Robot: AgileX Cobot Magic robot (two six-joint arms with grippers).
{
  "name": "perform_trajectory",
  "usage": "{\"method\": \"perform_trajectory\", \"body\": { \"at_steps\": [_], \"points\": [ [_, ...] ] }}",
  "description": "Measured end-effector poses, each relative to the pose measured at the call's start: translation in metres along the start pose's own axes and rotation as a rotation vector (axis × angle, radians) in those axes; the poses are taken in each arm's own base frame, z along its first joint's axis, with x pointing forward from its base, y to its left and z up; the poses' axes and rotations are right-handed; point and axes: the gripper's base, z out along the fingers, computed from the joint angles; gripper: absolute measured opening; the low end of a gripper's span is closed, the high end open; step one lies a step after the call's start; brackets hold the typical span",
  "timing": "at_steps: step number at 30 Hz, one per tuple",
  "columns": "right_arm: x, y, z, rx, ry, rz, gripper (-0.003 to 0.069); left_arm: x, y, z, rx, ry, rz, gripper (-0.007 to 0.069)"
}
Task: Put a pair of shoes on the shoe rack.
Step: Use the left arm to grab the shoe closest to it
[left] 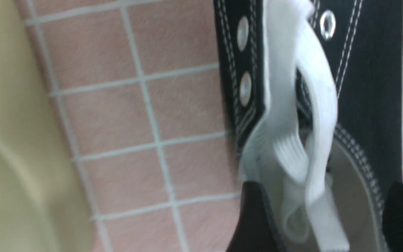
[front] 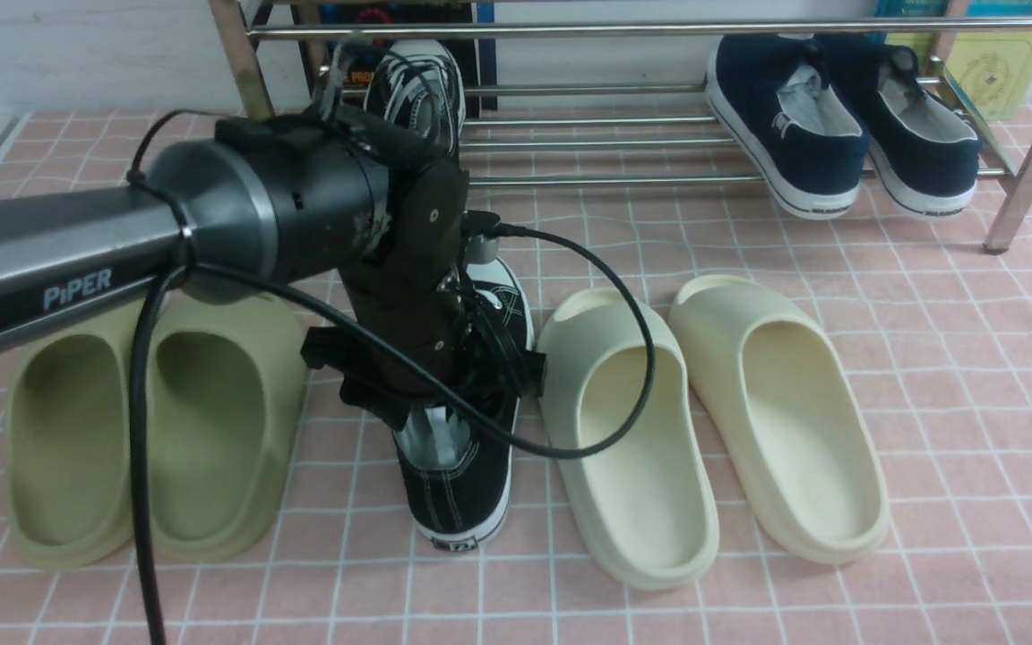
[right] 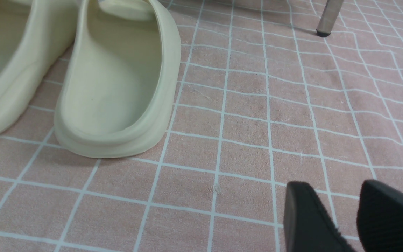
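A pink floor (front: 973, 376) with a white grid runs across the whole scene, and the shoe rack (front: 623, 30) stands at its far edge, chrome bars spanning the width between shiny posts. The left arm (front: 59, 260) reaches in from the left side and bends down over the middle of the floor, a black cable (front: 606, 269) looping off it. Two olive slides (front: 211, 430) lie side by side on the left, partly under that arm, and two cream slides (front: 785, 421) lie side by side on the right. A pair of navy slip-ons (front: 785, 134) rests on the right end of the rack's lower bars, heels hanging over the front. One black sneaker (front: 417, 85) already sits on the left end of those same bars, behind the arm's wrist. The other black sneaker (front: 462, 502) lies on the floor between the olive and cream slides, heel toward the camera. The left hand (left: 327, 206) hangs over that shoe's mouth with its fingers (left: 254, 217) set wide apart, straddling the collar and the loose white lace (left: 313, 87); whether the pads touch the canvas cannot be told. The right hand (right: 341, 203) hovers low over bare floor beside the outer cream slide, fingers parted with nothing between them.
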Motion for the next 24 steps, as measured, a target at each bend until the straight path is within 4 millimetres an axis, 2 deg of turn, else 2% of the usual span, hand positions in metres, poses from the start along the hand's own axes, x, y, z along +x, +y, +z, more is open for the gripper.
{"method": "perform_trajectory", "body": {
  "at_steps": [7, 19, 22, 24],
  "points": [
    [0.0, 0.0, 0.0, 0.0, 0.0, 0.0, 0.0238, -0.008, 0.006, -0.007, -0.077, -0.04, 0.052, 0.0484],
    [0.0, 0.0, 0.0, 0.0, 0.0, 0.0, 0.0238, -0.009, -0.007, 0.035, -0.011, 0.035, 0.051, 0.0478],
    [0.0, 0.0, 0.0, 0.0, 0.0, 0.0, 0.0238, -0.01, -0.008, 0.044, -0.004, 0.042, 0.048, 0.0421],
    [0.0, 0.0, 0.0, 0.0, 0.0, 0.0, 0.0238, -0.01, -0.009, 0.047, -0.003, 0.044, 0.047, 0.034]
  ]
}}
